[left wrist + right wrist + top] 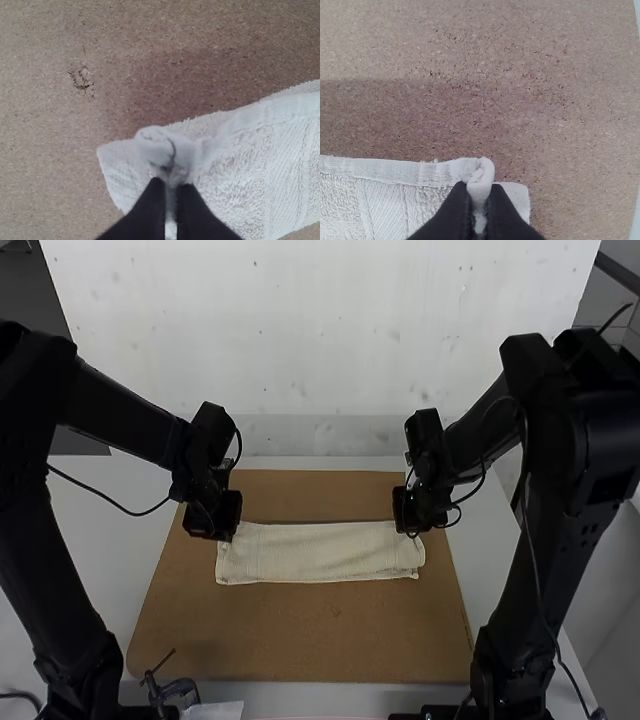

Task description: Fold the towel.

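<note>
Left hand (171, 186) and right hand (479, 190) pinch the towel (320, 554) by its far corners — long axis left-to-right (fold nearward, probably).

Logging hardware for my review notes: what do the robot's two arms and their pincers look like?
Both the left arm and the right arm are black, with thick straight links and boxy joints. Thin dark cables hang along them. The left pincer and right pincer each have two black fingers that narrow toward the tips.
</note>
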### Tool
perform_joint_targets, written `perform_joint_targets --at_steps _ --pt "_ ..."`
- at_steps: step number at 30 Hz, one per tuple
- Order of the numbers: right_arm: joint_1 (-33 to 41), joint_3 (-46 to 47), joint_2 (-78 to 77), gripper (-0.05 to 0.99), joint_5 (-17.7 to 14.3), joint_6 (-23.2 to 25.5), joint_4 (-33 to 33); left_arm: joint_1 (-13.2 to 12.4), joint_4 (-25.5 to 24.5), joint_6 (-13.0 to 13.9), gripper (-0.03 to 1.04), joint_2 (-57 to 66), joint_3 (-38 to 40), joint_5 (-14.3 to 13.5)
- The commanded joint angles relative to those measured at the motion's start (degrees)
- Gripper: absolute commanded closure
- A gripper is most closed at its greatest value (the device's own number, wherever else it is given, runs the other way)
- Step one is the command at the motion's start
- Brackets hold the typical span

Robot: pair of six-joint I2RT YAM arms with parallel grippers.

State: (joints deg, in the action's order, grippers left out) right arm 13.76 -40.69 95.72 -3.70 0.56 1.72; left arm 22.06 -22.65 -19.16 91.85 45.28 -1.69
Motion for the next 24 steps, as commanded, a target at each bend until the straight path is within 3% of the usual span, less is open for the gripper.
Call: perform_joint_targets --at_steps 1,8,9,10,11,12,14,17,20,21,24 --pt "1.18 -1.85 1.66 0.92 -1.04 1.29 -0.49 -0.97 1.30 1.58 0.99 0.17 0.69 -0.68" --pt "1.80 -2.64 3.42 0.92 -1.39 2.08 -1.01 -1.94 2.88 3.25 0.99 3.07 0.95 -0.68" --pt "1.71 -2.73 3.51 0.89 -1.31 2.78 -1.36 -2.03 2.88 3.25 0.99 3.33 1.04 -0.68" --pt "1.71 -2.73 3.51 0.77 -1.31 2.96 -1.89 -2.38 2.88 3.16 0.97 3.68 1.04 -0.42" --pt "1.62 -2.82 3.51 0.64 -1.31 3.31 -1.72 -2.82 2.88 3.69 0.90 3.95 1.13 0.38" --pt "1.62 -3.08 3.42 0.58 -1.31 3.84 -1.10 -3.08 2.62 3.78 0.85 4.56 1.22 0.55" --pt "1.62 -3.61 3.33 0.58 -1.31 4.36 1.10 -3.70 0.68 4.13 0.71 5.35 1.48 0.82" --pt "1.36 -3.52 2.36 0.57 -1.22 4.54 1.62 -6.16 -1.69 3.78 0.43 5.44 1.66 5.30" --pt "0.30 -3.87 -0.19 0.57 -0.95 5.77 2.85 -7.21 -3.98 3.95 0.14 3.51 2.45 5.65" --pt "0.13 -4.05 -1.33 0.52 -0.51 6.47 3.82 -7.56 -4.33 4.13 0.05 2.19 2.54 5.74" --pt "-0.22 -4.31 -1.59 0.40 1.07 7.70 7.07 -8.27 -5.29 4.92 0.01 -1.06 2.80 6.26"
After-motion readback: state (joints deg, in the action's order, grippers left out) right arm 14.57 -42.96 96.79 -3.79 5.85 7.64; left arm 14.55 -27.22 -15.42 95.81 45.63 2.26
